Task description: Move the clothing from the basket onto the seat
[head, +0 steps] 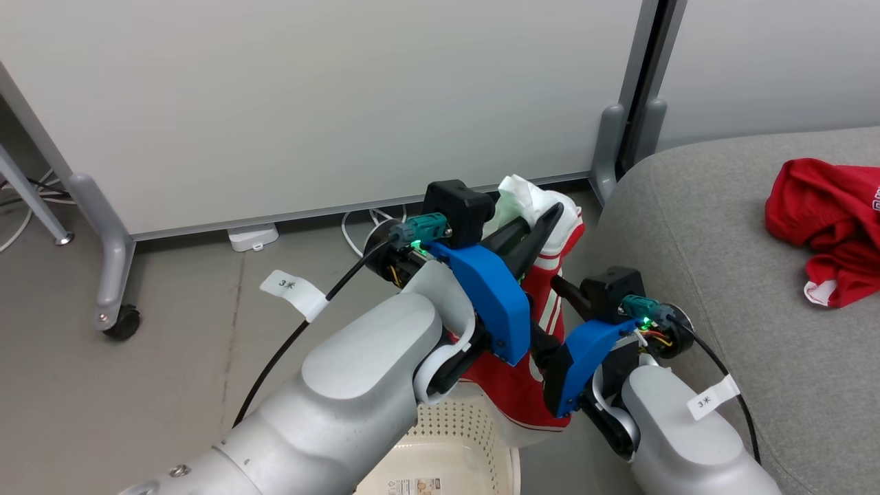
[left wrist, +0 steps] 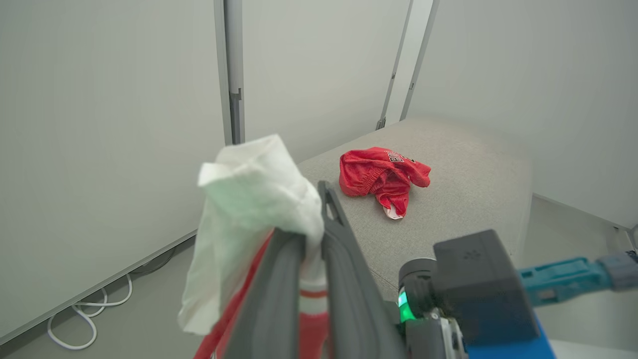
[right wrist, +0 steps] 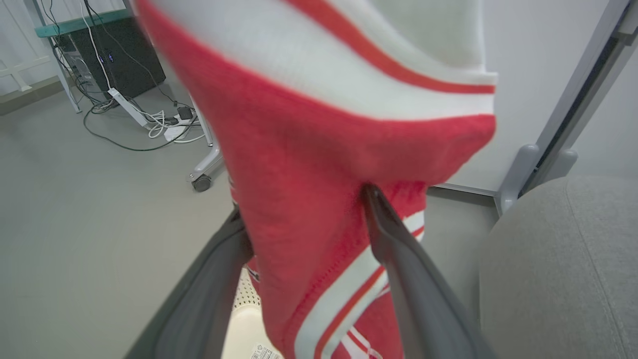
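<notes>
In the middle of the head view, the left end effector (head: pixel 544 223) is clenched on the red-and-white striped garment (head: pixel 550 302), which hangs over the basket (head: pixel 454 440) at the bottom edge. The right end effector (right wrist: pixel 304 204) is released, its fingers spread either side of that cloth. The red garment (head: pixel 825 227) lies on the seat (head: pixel 687 240) at upper right.

Bright even light; striped garment (right wrist: pixel 319 149) blurred, perhaps from closeness.
</notes>
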Motion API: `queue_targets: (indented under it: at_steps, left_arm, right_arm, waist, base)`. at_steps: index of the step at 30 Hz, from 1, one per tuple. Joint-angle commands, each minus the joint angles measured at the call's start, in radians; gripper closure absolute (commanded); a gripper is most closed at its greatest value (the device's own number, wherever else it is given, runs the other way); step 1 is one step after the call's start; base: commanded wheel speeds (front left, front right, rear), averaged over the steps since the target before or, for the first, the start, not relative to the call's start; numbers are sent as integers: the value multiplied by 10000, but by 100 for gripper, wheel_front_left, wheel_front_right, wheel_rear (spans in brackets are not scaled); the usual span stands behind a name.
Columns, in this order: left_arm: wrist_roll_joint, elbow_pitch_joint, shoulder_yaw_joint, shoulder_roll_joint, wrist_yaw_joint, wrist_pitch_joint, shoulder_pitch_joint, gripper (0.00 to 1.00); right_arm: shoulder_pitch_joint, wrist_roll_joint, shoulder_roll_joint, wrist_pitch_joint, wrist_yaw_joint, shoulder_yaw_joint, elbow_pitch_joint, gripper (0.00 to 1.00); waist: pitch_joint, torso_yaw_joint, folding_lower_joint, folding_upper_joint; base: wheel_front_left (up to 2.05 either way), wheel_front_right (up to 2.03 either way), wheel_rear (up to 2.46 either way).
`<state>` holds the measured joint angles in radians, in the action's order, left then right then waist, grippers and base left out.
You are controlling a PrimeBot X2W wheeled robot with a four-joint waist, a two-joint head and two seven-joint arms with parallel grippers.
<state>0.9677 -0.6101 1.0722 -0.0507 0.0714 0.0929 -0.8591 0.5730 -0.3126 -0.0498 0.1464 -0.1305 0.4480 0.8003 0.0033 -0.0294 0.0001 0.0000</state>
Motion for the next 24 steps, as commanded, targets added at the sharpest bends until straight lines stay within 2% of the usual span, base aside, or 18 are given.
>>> queue_targets:
  at_steps: [1, 2, 3, 14, 24]
  left_arm:
    - [27, 41, 21, 0, -16, 57, -201, 100]
    - [54, 29, 48, 0, -26, 78, -212, 100]
    - [71, 2, 80, 0, -34, 101, -221, 100]
    - [170, -422, 223, 2, -42, 258, -334, 100]
    - [123, -681, 339, 1, -89, 391, -370, 100]
  right_arm:
    - [230, -205, -12, 29, -5, 121, 100, 24]
    - [284, -288, -12, 49, -5, 205, 169, 71]
    - [322, -396, -12, 81, -5, 293, 233, 100]
    - [494, -1376, -12, 303, -5, 986, 808, 100]
    - [674, -1774, -12, 531, -5, 1415, 1116, 100]
  waist:
    - [6, 4, -1, 0]
    - [8, 8, -1, 0]
    - [8, 12, -1, 0]
    - [-68, -97, -1, 0]
    - [-167, -232, -1, 0]
  base:
    - [0, 0, 0]
    - [0, 0, 0]
    - [0, 0, 0]
    - [0, 0, 0]
    - [0, 0, 0]
